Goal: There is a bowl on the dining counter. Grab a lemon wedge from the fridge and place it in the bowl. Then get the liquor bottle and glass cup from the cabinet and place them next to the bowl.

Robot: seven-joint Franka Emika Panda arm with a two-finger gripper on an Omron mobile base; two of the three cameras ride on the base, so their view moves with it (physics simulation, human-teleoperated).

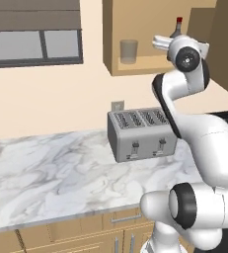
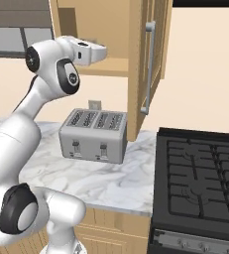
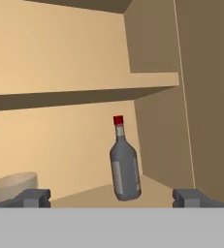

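two fingertips: wide apart at the bottom of the hand view, claw (image 3: pixel 111 197) holding nothing
liquor bottle (image 3: pixel 124 164): upright on the cabinet (image 3: pixel 60 63) shelf, ahead of the claw
glass cup (image 1: pixel 129 51): same shelf, left of the bottle
toaster (image 1: pixel 141 133): on the tabletop (image 1: pixel 51 168) below

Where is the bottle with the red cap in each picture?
Left base view: the liquor bottle peeks out at the top, just its neck and cap above the robot's hand, right of the glass cup.
Right base view: I can't spot it.
Hand view: it stands in the middle, right of the glass cup.
Shared landmark: the cabinet shelf.
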